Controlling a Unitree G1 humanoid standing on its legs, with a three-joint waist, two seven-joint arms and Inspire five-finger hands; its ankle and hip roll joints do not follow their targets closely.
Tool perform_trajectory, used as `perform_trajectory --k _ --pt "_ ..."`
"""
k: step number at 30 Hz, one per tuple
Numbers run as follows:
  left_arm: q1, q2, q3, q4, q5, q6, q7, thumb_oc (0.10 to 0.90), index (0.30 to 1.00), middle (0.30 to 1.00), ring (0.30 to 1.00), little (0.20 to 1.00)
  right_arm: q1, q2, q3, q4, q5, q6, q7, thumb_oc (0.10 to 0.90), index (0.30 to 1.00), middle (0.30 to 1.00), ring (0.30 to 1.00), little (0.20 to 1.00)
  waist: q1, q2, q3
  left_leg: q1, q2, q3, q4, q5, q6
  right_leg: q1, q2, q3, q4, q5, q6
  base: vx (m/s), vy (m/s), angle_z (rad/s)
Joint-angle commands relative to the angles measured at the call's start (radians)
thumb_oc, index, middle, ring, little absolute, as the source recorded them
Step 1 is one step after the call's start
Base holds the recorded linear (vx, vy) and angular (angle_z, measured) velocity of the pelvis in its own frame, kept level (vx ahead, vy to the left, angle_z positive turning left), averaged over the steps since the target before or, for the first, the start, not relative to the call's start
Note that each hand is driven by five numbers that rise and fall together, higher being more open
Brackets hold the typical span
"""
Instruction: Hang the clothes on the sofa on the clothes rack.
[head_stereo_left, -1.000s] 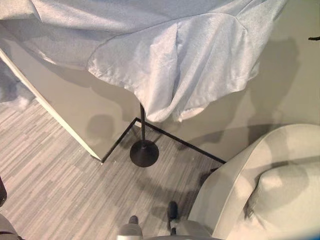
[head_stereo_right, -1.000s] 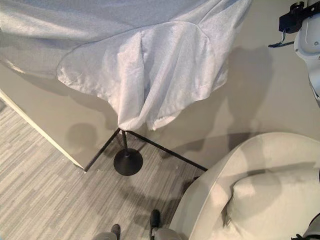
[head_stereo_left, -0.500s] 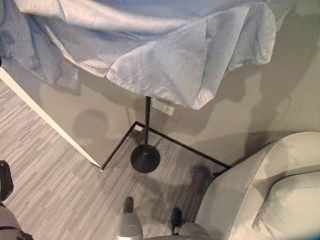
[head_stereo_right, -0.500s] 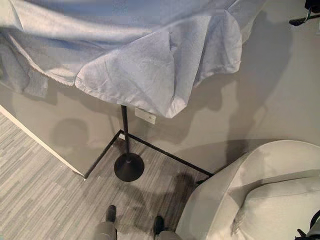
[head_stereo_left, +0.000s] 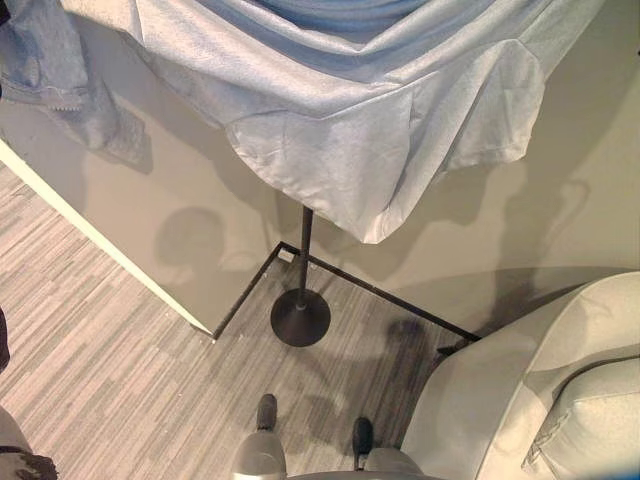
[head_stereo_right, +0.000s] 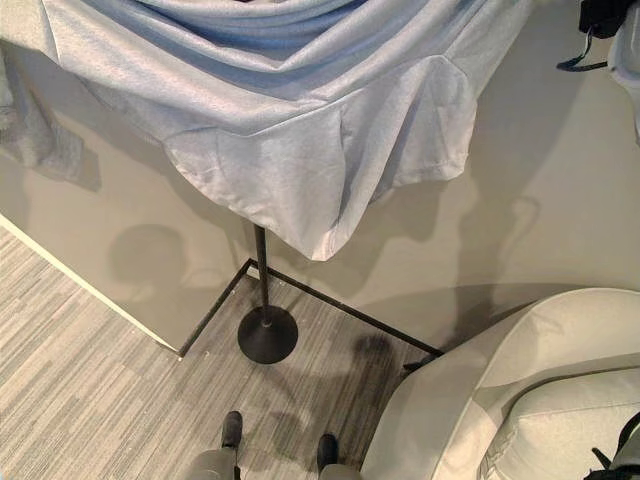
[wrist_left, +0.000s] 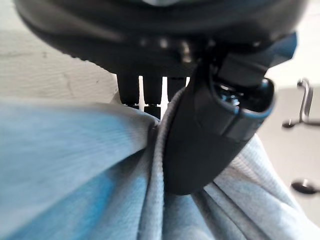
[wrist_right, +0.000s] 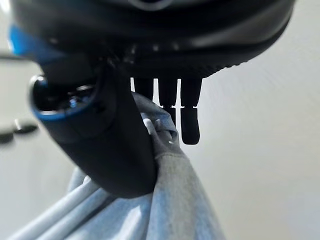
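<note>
Garment: the pale blue garment (head_stereo_left: 380, 150) is now spread higher and wider above the rack pole (head_stereo_left: 304, 255) (hem lifted).
Left robot hand (wrist_left: 210, 125): clamped on cloth.
Right robot hand (wrist_right: 115, 145): clamped on cloth.
Meaning: hanging is judged near.

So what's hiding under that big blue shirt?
Under the blue shirt you can see a black pole going down to a round base on the floor. The pole's top is covered by the cloth.
</note>
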Motion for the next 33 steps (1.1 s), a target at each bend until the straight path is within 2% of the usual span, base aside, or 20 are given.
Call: perform_trajectory --k 1,10,14,16,18,19,20,22,23,25,26,28,31,32,33 --pt "-0.059 0.037 0.136 -0.042 -0.001 -0.042 0.053 0.400 0.300 0.300 0.300 0.300 -0.082 -0.082 -0.099 -0.053 0.052 -0.056 -0.077 0.400 0.300 0.300 0.300 0.300 0.025 0.013 -0.121 0.153 -0.017 0.032 0.002 -0.165 0.039 0.033 -0.019 -0.033 0.006 -0.020 -0.042 0.01 0.001 -0.09" --pt "0.056 -0.054 0.317 -0.245 0.021 -0.061 0.062 0.400 0.300 0.300 0.300 0.300 0.121 -0.067 -0.371 -0.207 0.063 -0.097 -0.099 0.400 0.300 0.300 0.300 0.300 0.016 0.011 -0.144 0.166 -0.009 0.040 0.002 -0.162 0.035 0.035 -0.018 -0.043 0.006 -0.016 -0.037 0.00 0.000 0.00" --pt "0.015 -0.038 0.283 -0.234 0.025 -0.061 0.076 0.400 0.300 0.300 0.300 0.300 0.086 -0.068 -0.332 -0.187 0.064 -0.095 -0.100 0.400 0.300 0.300 0.300 0.300 0.016 0.008 -0.147 0.172 -0.006 0.044 0.002 -0.160 0.034 0.038 -0.018 -0.048 0.006 -0.017 -0.035 0.00 0.000 0.00" --pt "-0.031 -0.003 0.237 -0.177 0.018 -0.057 0.095 0.400 0.300 0.300 0.300 0.300 0.017 -0.070 -0.268 -0.136 0.059 -0.087 -0.109 0.400 0.300 0.300 0.300 0.300 0.015 0.009 -0.146 0.178 -0.005 0.048 0.002 -0.160 0.033 0.042 -0.018 -0.050 0.006 -0.017 -0.033 0.00 0.000 -0.02" --pt "-0.144 0.062 0.115 -0.037 -0.009 -0.059 0.116 0.400 0.300 0.300 0.300 0.300 -0.141 -0.052 -0.107 -0.011 0.057 -0.071 -0.115 0.400 0.300 0.300 0.300 0.300 0.012 0.011 -0.143 0.185 -0.002 0.056 0.002 -0.161 0.032 0.047 -0.020 -0.057 0.006 -0.022 -0.031 0.00 0.000 0.00" --pt "-0.248 0.105 -0.011 0.083 -0.032 -0.063 0.120 0.400 0.300 0.300 0.300 0.300 -0.280 -0.034 0.044 0.088 0.064 -0.064 -0.112 0.400 0.300 0.300 0.300 0.300 0.009 0.015 -0.137 0.191 -0.002 0.058 0.002 -0.161 0.032 0.052 -0.021 -0.060 0.006 -0.022 -0.031 0.00 0.000 0.00" --pt "-0.300 0.118 -0.075 0.131 -0.042 -0.063 0.121 0.400 0.300 0.300 0.300 0.300 -0.335 -0.018 0.113 0.134 0.069 -0.059 -0.105 0.400 0.300 0.300 0.300 0.300 0.008 0.020 -0.135 0.193 -0.002 0.057 0.002 -0.162 0.032 0.055 -0.021 -0.060 0.006 -0.022 -0.031 0.00 0.000 0.00" --pt "-0.512 0.143 -0.346 0.312 -0.071 -0.057 0.096 0.400 0.300 0.300 0.300 0.300 -0.531 0.052 0.358 0.293 0.082 -0.053 -0.077 0.400 0.300 0.300 0.300 0.300 0.005 0.036 -0.126 0.200 -0.003 0.057 0.002 -0.169 0.033 0.061 -0.021 -0.058 0.006 -0.025 -0.030 0.02 -0.004 0.00" --pt "-0.673 0.122 -0.544 0.427 -0.093 -0.060 0.072 0.400 0.300 0.300 0.300 0.300 -0.626 0.096 0.472 0.394 0.105 -0.055 -0.059 0.400 0.300 0.300 0.300 0.300 0.009 0.041 -0.113 0.201 -0.004 0.055 0.002 -0.173 0.034 0.062 -0.019 -0.056 0.006 -0.025 -0.031 0.03 -0.006 -0.01" --pt "-0.813 0.084 -0.719 0.540 -0.118 -0.053 0.044 0.400 0.300 0.300 0.300 0.300 -0.688 0.148 0.553 0.493 0.122 -0.050 -0.039 0.400 0.300 0.300 0.300 0.300 0.013 0.039 -0.103 0.204 -0.005 0.054 0.002 -0.175 0.036 0.065 -0.017 -0.053 0.006 -0.024 -0.032 0.01 -0.013 0.05" --pt "-0.979 -0.023 -0.921 0.684 -0.160 -0.054 -0.010 0.400 0.300 0.300 0.300 0.300 -0.761 0.223 0.648 0.641 0.134 -0.039 -0.004 0.400 0.300 0.300 0.300 0.300 0.015 0.027 -0.085 0.200 -0.007 0.051 0.002 -0.176 0.038 0.062 -0.014 -0.047 0.006 -0.021 -0.038 0.01 -0.015 0.08" --pt "-1.020 -0.049 -0.960 0.710 -0.169 -0.057 -0.020 0.400 0.300 0.300 0.300 0.300 -0.782 0.242 0.668 0.674 0.136 -0.040 0.004 0.400 0.300 0.300 0.300 0.300 0.016 0.023 -0.079 0.203 -0.005 0.051 0.002 -0.184 0.038 0.064 -0.013 -0.047 0.006 -0.028 -0.038 0.02 -0.006 0.00" --pt "-1.081 -0.153 -1.019 0.747 -0.172 -0.055 -0.056 0.400 0.300 0.300 0.300 0.300 -0.810 0.304 0.720 0.772 0.116 -0.024 0.032 0.400 0.300 0.300 0.300 0.300 0.017 0.021 -0.056 0.199 -0.007 0.045 0.002 -0.188 0.041 0.058 -0.006 -0.039 0.006 -0.030 -0.041 0.00 0.000 0.00" --pt "-1.119 -0.216 -1.062 0.772 -0.164 -0.053 -0.071 0.400 0.300 0.300 0.300 0.300 -0.825 0.334 0.749 0.825 0.100 -0.018 0.042 0.400 0.300 0.300 0.300 0.300 0.017 0.024 -0.039 0.196 -0.008 0.041 0.002 -0.188 0.043 0.054 -0.002 -0.035 0.006 -0.034 -0.042 0.00 -0.031 0.00" --pt "-1.131 -0.231 -1.078 0.784 -0.164 -0.053 -0.076 0.400 0.300 0.300 0.300 0.300 -0.833 0.342 0.758 0.840 0.098 -0.016 0.043 0.400 0.300 0.300 0.300 0.300 0.016 0.024 -0.034 0.194 -0.008 0.041 0.002 -0.188 0.043 0.053 -0.002 -0.034 0.006 -0.034 -0.042 0.00 0.000 0.00"
